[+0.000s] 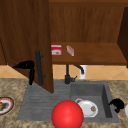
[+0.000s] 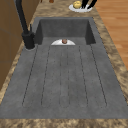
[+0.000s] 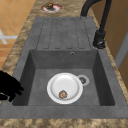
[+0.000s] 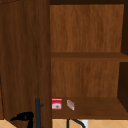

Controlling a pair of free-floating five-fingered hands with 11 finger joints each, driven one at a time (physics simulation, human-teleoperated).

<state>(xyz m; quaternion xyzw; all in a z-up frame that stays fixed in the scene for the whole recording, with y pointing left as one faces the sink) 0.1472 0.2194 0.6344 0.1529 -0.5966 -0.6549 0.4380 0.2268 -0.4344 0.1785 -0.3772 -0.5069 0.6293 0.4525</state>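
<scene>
Left hand (image 1: 26, 65), fingers loosely apart, hovers at nine o'clock of the cabinet door handle (image 1: 38, 67) without gripping, so a sideways reach could slip off, while the right hand (image 1: 117, 103) curls empty beside the sink (image 1: 106, 100).

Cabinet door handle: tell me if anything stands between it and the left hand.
Nothing visible does. The left hand hangs just left of the cabinet door handle, on the open door's face, with bare wood between them. I cannot tell whether they touch.
</scene>
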